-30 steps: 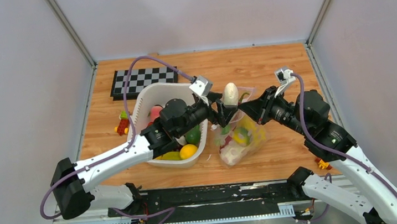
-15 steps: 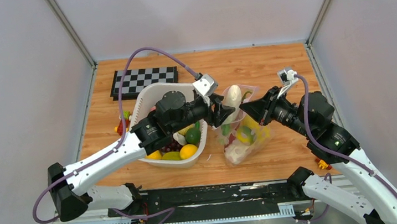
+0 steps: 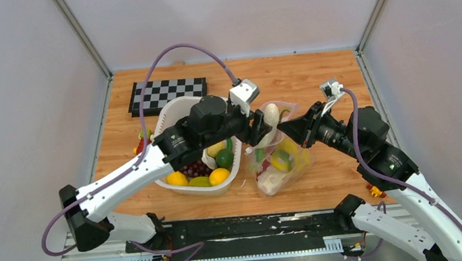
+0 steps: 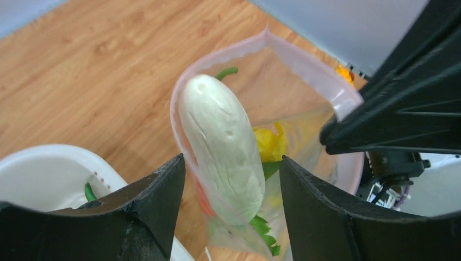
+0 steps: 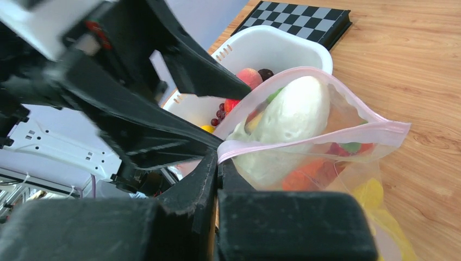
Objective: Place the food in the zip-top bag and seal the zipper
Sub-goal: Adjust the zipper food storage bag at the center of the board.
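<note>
Inside zip-top bag (image 5: 348, 136), white vegetable (image 4: 223, 141) atop food (image 4: 269, 144); right pincer (image 5: 217, 163) gripping rim, left pincer (image 4: 229, 163) released

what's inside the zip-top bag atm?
Seen: long white vegetable upright, top at the mouth of the zip-top bag; beside it a yellow piece, an orange piece, green bits. The bottom is hidden by the vegetable and crinkled plastic.

No writing, label, brand name, number or sign can be read in any of the views. The nearest thing to a marking is the pattern of black and white squares on the flat chequered board (image 3: 168, 93) lying at the far left of the wooden counter (image 3: 319, 72). A small red mark (image 5: 94, 27) on the black body of the left arm, seen from the right wrist, is too blurred to make out.
</note>
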Controlling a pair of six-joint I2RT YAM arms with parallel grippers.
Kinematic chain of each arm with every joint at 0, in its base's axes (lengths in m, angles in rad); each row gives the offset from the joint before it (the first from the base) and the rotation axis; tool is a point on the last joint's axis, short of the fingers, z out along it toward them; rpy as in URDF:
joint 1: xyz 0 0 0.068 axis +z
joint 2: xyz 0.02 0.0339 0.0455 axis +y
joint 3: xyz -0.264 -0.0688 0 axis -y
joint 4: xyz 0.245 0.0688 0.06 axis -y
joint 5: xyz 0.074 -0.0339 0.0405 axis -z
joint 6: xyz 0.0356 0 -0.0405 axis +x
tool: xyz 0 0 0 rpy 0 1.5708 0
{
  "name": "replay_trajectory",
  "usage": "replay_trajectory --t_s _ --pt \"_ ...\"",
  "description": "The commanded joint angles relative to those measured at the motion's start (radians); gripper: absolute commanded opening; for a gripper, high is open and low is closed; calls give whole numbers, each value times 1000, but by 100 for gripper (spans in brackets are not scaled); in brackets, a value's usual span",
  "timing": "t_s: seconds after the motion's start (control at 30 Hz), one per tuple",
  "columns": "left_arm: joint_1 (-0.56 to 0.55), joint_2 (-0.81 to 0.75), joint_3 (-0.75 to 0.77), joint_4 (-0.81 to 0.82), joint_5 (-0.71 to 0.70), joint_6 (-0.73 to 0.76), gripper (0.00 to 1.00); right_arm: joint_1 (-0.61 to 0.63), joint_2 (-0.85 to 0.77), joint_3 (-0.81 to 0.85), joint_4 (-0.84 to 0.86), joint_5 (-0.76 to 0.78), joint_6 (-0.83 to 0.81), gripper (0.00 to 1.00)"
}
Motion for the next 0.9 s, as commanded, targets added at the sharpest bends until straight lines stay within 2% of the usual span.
replay_trajectory --t_s 0.0,0.13,0.23,0.33,0.43,0.57,0.63,0.77,0.87 --pt "6 88 84 -156 9 -26 67 3 -8 31 115 -26 -4 0" --pt "13 85 95 -181 -22 -30 57 4 -12 30 108 -18 -5 0" --pt "16 58 72 -131 4 -34 43 3 -12 25 104 -13 -8 0" --pt "20 48 67 -114 36 -44 22 3 -11 20 110 -14 -4 1" --pt "22 42 72 -119 39 -45 8 3 -9 21 111 -15 -7 1" --pt "23 -1 67 -83 34 -61 0 4 -9 21 103 -11 -8 1" --pt "22 -35 58 -44 30 -68 0 3 -6 30 74 16 -10 1" --pt "23 -84 45 -6 5 -74 0 3 34 119 -148 314 38 1" --pt "24 -85 42 2 3 -104 0 3 84 208 -188 337 -19 0"
